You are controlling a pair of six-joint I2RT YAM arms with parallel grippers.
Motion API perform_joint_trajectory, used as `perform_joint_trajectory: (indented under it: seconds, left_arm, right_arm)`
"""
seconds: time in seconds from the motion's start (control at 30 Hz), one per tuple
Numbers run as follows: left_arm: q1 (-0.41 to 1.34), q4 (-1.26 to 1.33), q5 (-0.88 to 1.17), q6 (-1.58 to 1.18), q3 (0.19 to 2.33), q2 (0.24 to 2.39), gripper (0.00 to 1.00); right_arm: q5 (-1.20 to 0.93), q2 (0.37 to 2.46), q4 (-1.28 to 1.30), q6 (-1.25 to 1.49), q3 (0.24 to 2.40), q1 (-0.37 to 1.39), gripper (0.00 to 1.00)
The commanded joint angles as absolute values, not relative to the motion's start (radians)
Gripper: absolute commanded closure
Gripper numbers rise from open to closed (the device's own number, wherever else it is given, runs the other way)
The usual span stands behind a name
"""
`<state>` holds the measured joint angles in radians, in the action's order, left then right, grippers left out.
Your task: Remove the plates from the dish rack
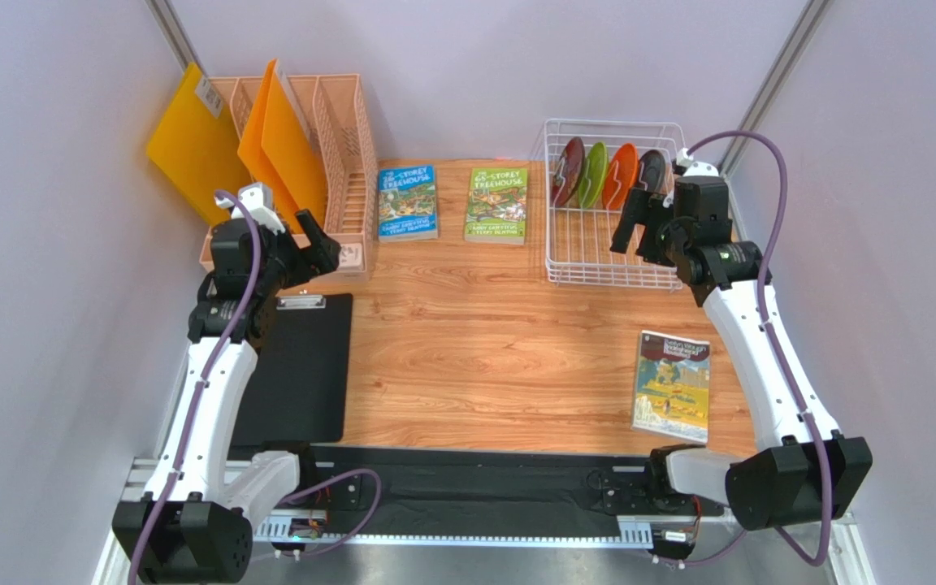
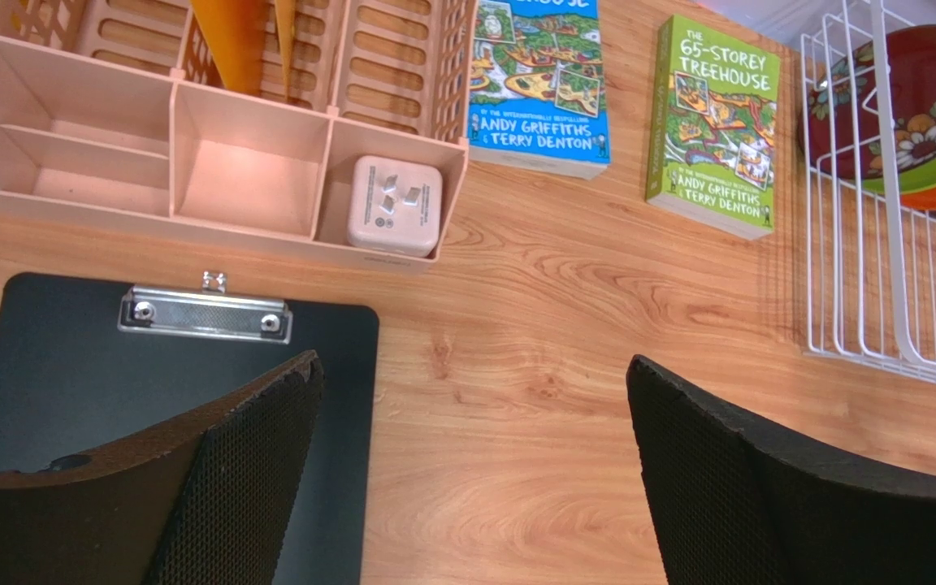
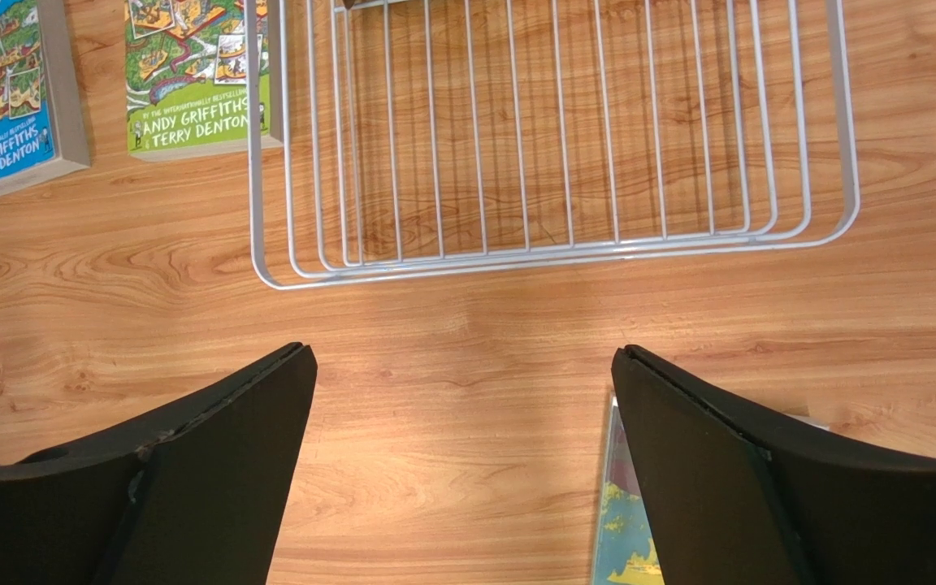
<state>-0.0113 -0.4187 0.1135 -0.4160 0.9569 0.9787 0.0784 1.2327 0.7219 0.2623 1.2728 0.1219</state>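
The white wire dish rack stands at the back right of the table. Four plates stand upright in its far end: dark red floral, lime green, orange and dark teal-black. My right gripper is open and empty, above the rack's near part, just in front of the dark plate. Its wrist view shows the rack's empty near half and open fingers. My left gripper is open and empty at the left, far from the rack. Its wrist view shows the red plate in the rack.
A peach slotted organiser with orange folders stands back left, a white adapter in its tray. Two books lie at the back middle. A third book lies front right. A black clipboard lies front left.
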Motion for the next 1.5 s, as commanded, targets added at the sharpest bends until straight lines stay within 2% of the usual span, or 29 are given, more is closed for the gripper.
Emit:
perform_joint_trajectory:
  seconds: [0.0,0.07,0.1,0.13,0.3,0.4,0.47,0.7,0.77,0.83,0.9,1.03,1.33,1.47]
  left_arm:
    - [-0.017,-0.379,0.103,-0.433,0.956,0.977,0.03]
    - [-0.018,-0.371,0.104,-0.446,0.954,0.980,0.02]
    - [-0.018,-0.362,0.112,-0.457,0.953,0.986,0.01]
    - [-0.020,-0.357,0.132,-0.460,0.953,0.989,0.01]
    - [-0.018,-0.347,0.185,-0.463,0.976,1.032,0.00]
    - [-0.020,-0.279,0.242,-0.475,0.950,1.043,0.00]
    - [-0.018,-0.223,0.250,-0.501,0.918,1.064,0.01]
    - [0.043,-0.206,0.163,-0.469,0.910,1.160,0.00]
    - [0.073,-0.198,0.131,-0.454,0.913,1.183,0.00]
    - [0.100,-0.195,0.092,-0.443,0.920,1.201,0.00]
    - [0.136,-0.192,0.058,-0.422,0.934,1.224,0.00]
    - [0.170,-0.183,0.020,-0.407,0.951,1.244,0.00]
    - [0.183,-0.161,0.031,-0.388,0.953,1.235,0.00]
    - [0.183,-0.161,0.029,-0.383,0.953,1.239,0.00]
  right_arm:
    - [0.061,1.203,0.657,0.242,1.287,0.121,0.02]
    - [0.046,1.215,0.638,0.235,1.293,0.120,0.08]
    - [0.023,1.224,0.634,0.220,1.301,0.121,0.07]
    - [0.015,1.236,0.630,0.212,1.311,0.121,0.00]
    - [-0.026,1.414,0.663,0.233,1.442,0.123,0.00]
    - [0.043,1.534,0.666,0.271,1.557,0.132,0.04]
    - [0.103,1.615,0.664,0.279,1.650,0.146,0.14]
    - [0.178,1.854,0.704,0.245,1.981,0.207,0.18]
    - [0.201,1.959,0.748,0.233,2.081,0.215,0.21]
    - [0.204,2.053,0.773,0.226,2.210,0.216,0.31]
    - [0.221,2.104,0.772,0.206,2.299,0.218,0.31]
    - [0.239,2.201,0.753,0.181,2.367,0.219,0.30]
    - [0.230,2.286,0.675,0.133,2.364,0.219,0.38]
    - [0.232,2.318,0.640,0.129,2.361,0.218,0.38]
